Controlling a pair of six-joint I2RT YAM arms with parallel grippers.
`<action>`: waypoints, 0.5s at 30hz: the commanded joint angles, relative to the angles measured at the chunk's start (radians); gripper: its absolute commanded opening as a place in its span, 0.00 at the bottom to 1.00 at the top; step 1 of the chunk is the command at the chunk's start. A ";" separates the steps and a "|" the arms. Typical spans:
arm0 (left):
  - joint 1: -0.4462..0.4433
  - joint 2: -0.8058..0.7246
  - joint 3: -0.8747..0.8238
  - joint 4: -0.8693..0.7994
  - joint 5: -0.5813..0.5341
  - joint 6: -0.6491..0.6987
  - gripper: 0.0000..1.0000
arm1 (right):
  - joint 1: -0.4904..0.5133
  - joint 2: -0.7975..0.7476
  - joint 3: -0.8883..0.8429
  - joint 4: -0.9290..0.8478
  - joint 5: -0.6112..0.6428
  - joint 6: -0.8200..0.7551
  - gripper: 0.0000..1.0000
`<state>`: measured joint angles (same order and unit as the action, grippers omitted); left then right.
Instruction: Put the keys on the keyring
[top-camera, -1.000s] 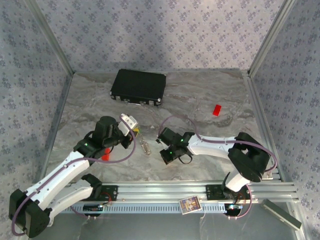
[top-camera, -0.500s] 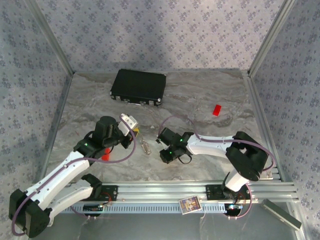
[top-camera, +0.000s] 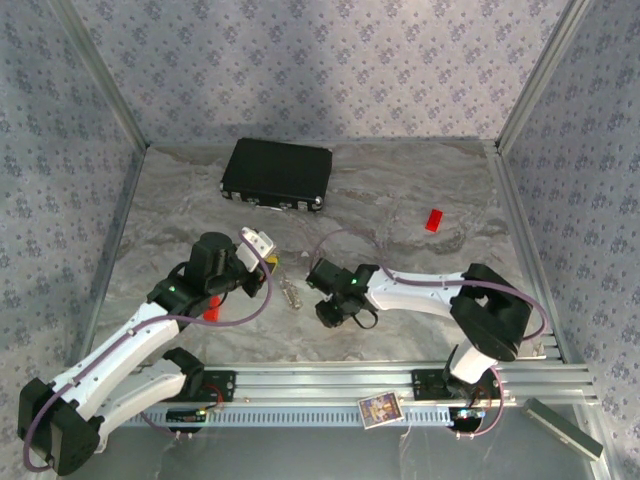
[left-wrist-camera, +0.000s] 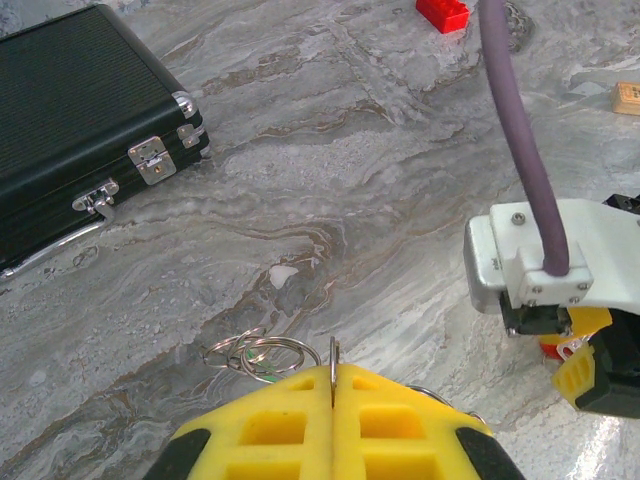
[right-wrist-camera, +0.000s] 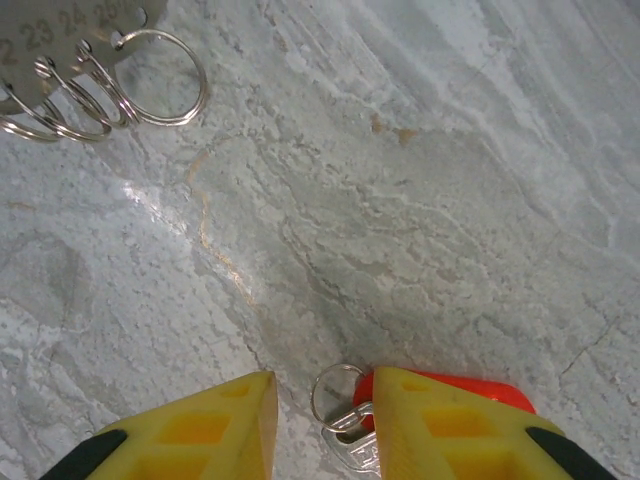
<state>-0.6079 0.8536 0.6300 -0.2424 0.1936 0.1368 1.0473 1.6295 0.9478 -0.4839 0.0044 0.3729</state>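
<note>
We note the black case (top-camera: 277, 173) far back on the marble table (top-camera: 420, 190). Left gripper (left-wrist-camera: 333, 385) is pressed closed, seemingly pinching a wire of the keyring (left-wrist-camera: 258, 355). Right gripper (right-wrist-camera: 325, 400) has its jaws parted, and we see a red-headed key (right-wrist-camera: 352, 448) lying between them

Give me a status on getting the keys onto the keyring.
Done: nothing threaded that I can see. In hand: the left hand is shut on a thin ring of the keyring, standing it on edge; the right hand has its jaws apart around the red-tagged key, which lies on the table. Left: grip that key and work it onto the held ring.
</note>
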 joint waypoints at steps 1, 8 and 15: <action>0.006 -0.003 -0.004 0.028 0.011 0.000 0.00 | 0.023 0.042 0.038 -0.080 0.069 -0.019 0.32; 0.006 -0.005 0.000 0.025 0.012 0.002 0.00 | 0.058 0.096 0.084 -0.148 0.126 -0.033 0.32; 0.005 -0.003 0.002 0.026 0.011 0.000 0.00 | 0.082 0.126 0.113 -0.192 0.174 -0.046 0.27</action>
<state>-0.6079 0.8536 0.6300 -0.2424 0.1936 0.1368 1.1194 1.7329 1.0332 -0.6125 0.1314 0.3405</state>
